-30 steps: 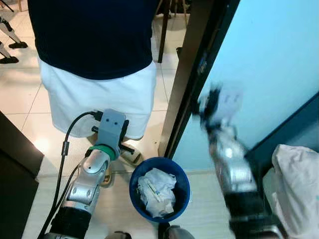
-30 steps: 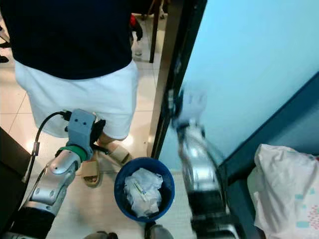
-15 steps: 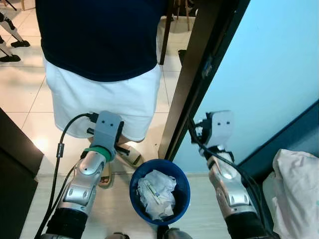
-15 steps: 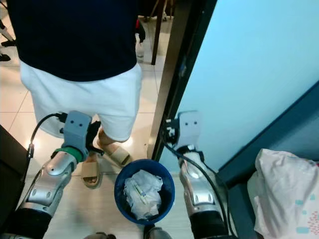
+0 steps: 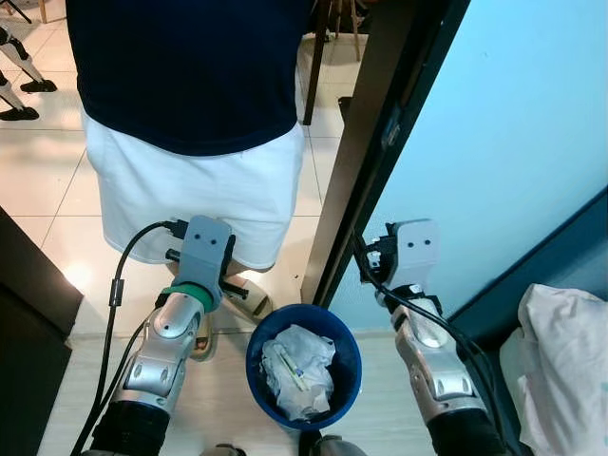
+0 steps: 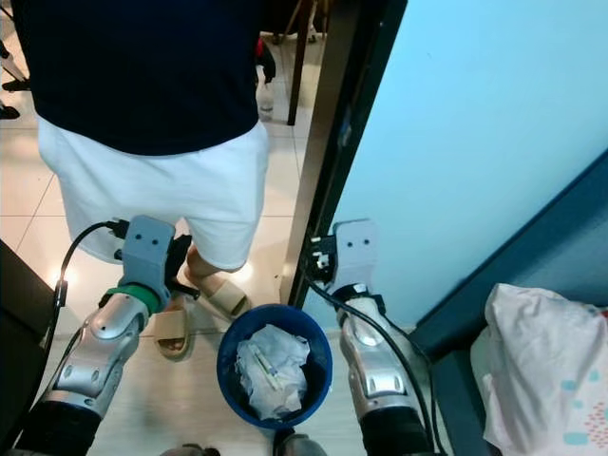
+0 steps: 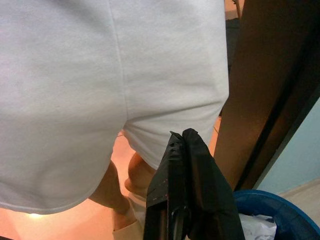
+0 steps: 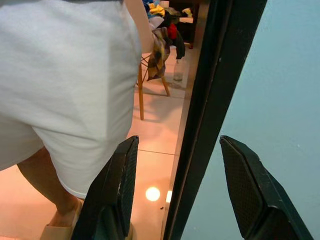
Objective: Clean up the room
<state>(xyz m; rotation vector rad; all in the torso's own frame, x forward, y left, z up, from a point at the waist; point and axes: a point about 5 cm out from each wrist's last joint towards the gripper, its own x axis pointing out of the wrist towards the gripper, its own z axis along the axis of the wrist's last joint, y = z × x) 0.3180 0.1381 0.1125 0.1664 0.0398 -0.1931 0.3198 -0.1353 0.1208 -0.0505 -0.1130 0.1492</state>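
Observation:
A blue bin (image 5: 304, 366) holding crumpled white paper (image 5: 296, 366) stands on the floor just below me, between my two arms. My left gripper (image 7: 182, 135) is shut with nothing in it. It hangs left of the bin and points at the white shorts of a person (image 5: 190, 104) standing close in front. On the other side of the bin, my right gripper (image 8: 177, 142) is open and empty, facing the dark door frame (image 8: 215, 100). In the eye views the wrist housings (image 5: 408, 252) cover both sets of fingers.
The person in a dark shirt and sandals (image 5: 249, 299) blocks the tiled floor ahead. A light blue wall (image 5: 503, 123) is on the right, with a white bundle (image 5: 565, 351) low beside it. Dark furniture (image 5: 28, 313) stands at the left. A chair with clothes (image 8: 160, 45) is farther off.
My right arm, blurred and raised a second ago, has come down and is still moving beside the bin. The left arm has barely moved.

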